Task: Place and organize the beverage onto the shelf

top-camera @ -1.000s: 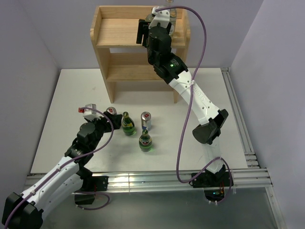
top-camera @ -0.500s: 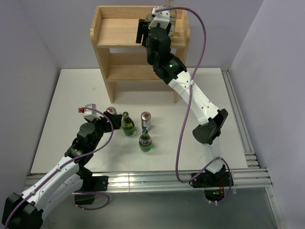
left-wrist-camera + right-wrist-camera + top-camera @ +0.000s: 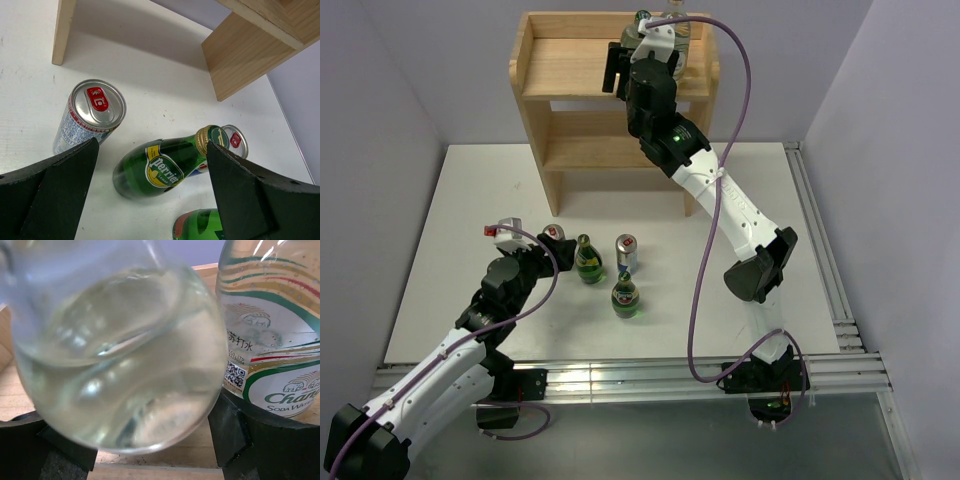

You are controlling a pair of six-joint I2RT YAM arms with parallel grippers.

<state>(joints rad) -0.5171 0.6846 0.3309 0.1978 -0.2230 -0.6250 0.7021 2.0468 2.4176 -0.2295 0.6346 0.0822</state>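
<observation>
My right gripper (image 3: 653, 28) is over the right end of the shelf's (image 3: 570, 55) top board, open around a clear water bottle (image 3: 120, 350) whose green cap (image 3: 642, 17) shows beside the wrist. A second water bottle (image 3: 272, 335) with a white label stands just right of it on the top board. My left gripper (image 3: 151, 167) is open, low over the table. It faces a green glass bottle (image 3: 165, 165), with a can (image 3: 92, 112) to its left. A second can (image 3: 234, 141) and a second green bottle (image 3: 200, 227) are behind and below. All four stand on the table (image 3: 470, 200).
The shelf's lower tier shows nothing on it. Its wooden legs (image 3: 62, 30) stand just behind the drinks. A metal rail (image 3: 820, 250) runs along the table's right edge and another along the near edge. Purple walls close in on both sides.
My right wrist has shifted slightly left on the top board, and the bottle's green cap now shows beside it. The left arm and the table drinks have not moved.
</observation>
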